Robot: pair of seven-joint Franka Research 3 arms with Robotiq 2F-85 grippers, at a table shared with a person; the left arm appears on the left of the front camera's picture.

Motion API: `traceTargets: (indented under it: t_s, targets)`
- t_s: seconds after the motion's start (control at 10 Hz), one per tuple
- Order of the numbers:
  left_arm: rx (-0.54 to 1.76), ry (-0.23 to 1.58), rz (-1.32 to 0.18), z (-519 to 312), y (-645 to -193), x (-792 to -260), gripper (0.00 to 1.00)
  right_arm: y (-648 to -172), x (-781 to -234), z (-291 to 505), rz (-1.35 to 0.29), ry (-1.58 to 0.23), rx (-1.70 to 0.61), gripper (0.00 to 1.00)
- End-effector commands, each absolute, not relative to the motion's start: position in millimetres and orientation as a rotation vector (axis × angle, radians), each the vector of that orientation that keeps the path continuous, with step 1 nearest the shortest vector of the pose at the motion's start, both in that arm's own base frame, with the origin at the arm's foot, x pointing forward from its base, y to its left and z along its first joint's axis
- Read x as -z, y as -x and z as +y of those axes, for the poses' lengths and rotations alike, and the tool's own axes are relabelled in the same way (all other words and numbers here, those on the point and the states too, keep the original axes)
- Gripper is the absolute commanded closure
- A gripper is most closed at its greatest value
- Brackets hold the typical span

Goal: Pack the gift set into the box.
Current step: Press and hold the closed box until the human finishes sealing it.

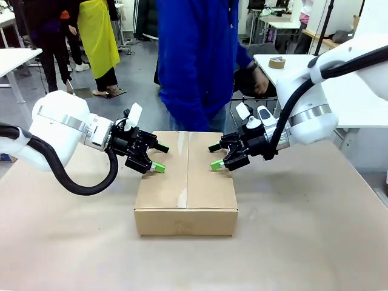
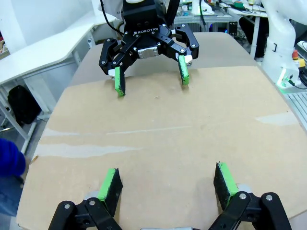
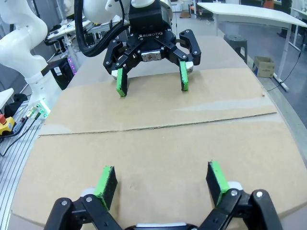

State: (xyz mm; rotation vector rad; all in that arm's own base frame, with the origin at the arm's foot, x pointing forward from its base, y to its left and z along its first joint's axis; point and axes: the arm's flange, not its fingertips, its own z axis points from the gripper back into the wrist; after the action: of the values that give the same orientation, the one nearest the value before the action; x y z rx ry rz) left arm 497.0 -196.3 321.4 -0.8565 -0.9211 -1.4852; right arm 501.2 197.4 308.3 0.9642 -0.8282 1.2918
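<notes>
Box (image 1: 186, 185) sits mid-desk (image 1: 303, 242), all flaps folded down, centre seam closed. Left gripper (image 1: 156, 156) and right gripper (image 1: 217, 156) hang at its left and right top edges, jaws wide, holding nothing. Looks like they're placed to press the flaps flat.

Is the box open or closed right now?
Closed: the box has its top flaps lying flat, meeting along the centre seam. The left claw and right claw are open at opposite sides.
</notes>
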Motion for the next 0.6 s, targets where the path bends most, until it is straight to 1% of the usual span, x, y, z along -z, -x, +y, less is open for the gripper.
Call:
traceTargets:
  t_s: [0.0,0.5]
  targets:
    - [1.494,0.854,-0.928,-196.5,-496.2,-318.7,0.00,-500.9,-305.0,196.6,-0.825,-0.966,-1.281,0.00]
    - [1.494,0.854,-0.928,-196.5,-496.2,-318.7,0.00,-500.9,-305.0,196.6,-0.825,-0.966,-1.281,0.00]
